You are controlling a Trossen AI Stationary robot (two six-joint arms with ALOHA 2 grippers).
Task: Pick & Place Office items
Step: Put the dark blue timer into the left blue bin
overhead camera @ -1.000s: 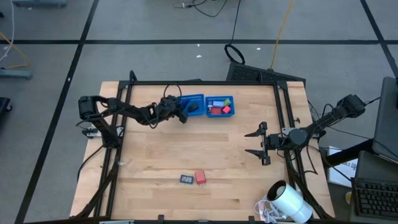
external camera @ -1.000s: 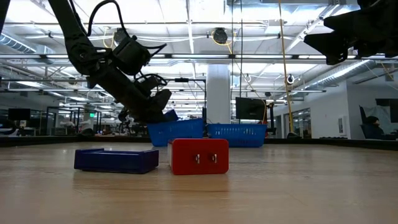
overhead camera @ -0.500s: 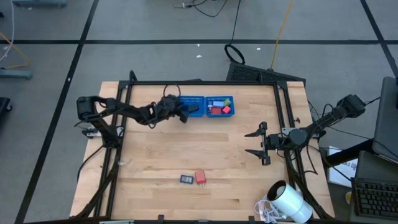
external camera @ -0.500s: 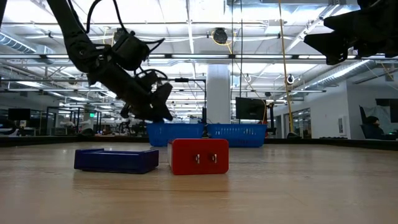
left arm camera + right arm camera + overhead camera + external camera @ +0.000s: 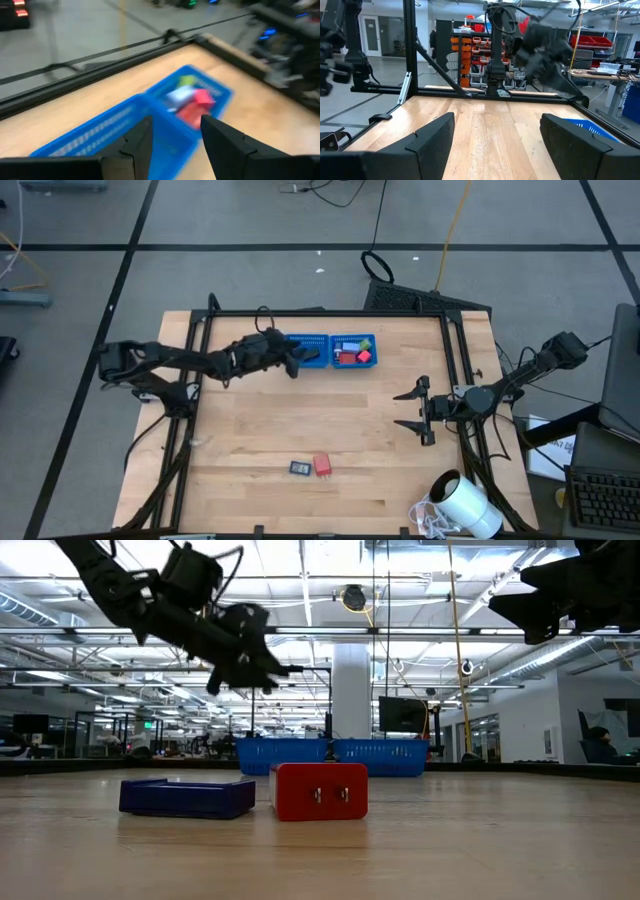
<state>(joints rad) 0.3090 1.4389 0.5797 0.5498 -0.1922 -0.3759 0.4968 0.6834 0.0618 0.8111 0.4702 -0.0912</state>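
Note:
A dark blue block and a red block lie flat side by side near the table's near edge. The blue mesh tray stands at the far edge. Its right compartment holds red, pink, light and green pieces. My left gripper hangs open and empty high above the tray's left compartment. My right gripper waits wide open above the table's right side.
A big white cylinder with white cord lies at the table's near right corner. A black frame runs around the table. Bare wood stretches between the tray and the two blocks.
My left gripper has risen well above the tray while staying over its left compartment, and that arm's elbow has drawn back toward the table's left. The right arm and the two blocks have kept still.

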